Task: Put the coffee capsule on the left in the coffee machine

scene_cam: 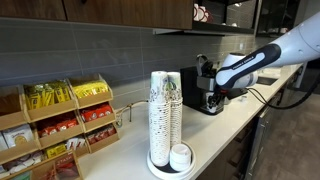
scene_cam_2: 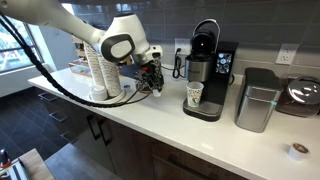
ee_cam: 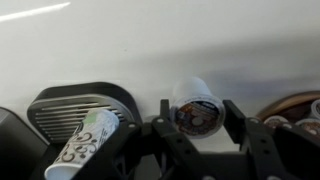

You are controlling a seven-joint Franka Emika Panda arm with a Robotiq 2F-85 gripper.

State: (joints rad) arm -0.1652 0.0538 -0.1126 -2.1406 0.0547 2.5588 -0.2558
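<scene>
One arm (scene_cam_2: pixel 60 25) reaches across a white desk (scene_cam_2: pixel 200 135) toward the machine (scene_cam_2: pixel 207 70), a black pod brewer with a silver-grey front that stands against the wall. In the wrist view the pincer (ee_cam: pixel 197 110) comes in from the bottom edge. Its two dark fingers (ee_cam: pixel 162 118) stand on either side of the capsule (ee_cam: pixel 196 106), a small pale pod whose dark lid faces the camera. Thin gaps seem to show between pod and fingers, but the pincer is most likely clamped on the capsule.

In both exterior views the pincer hangs low over the desk, just beside the machine's front and between the machine and the stack (scene_cam: pixel 165 115) of paper cups. The capsule shows as a small white shape below the fingers in the second.

A printed cup (scene_cam_2: pixel 194 95) stands under the spout on the drip tray (ee_cam: pixel 75 103); the wrist view shows tray and cup left of the fingers. A snack rack (scene_cam: pixel 60 125) with yellow and red packets stands beyond the stack. A silver bin (scene_cam_2: pixel 258 100) stands on the machine's other side. Another small pale pod lies near the desk's edge.
</scene>
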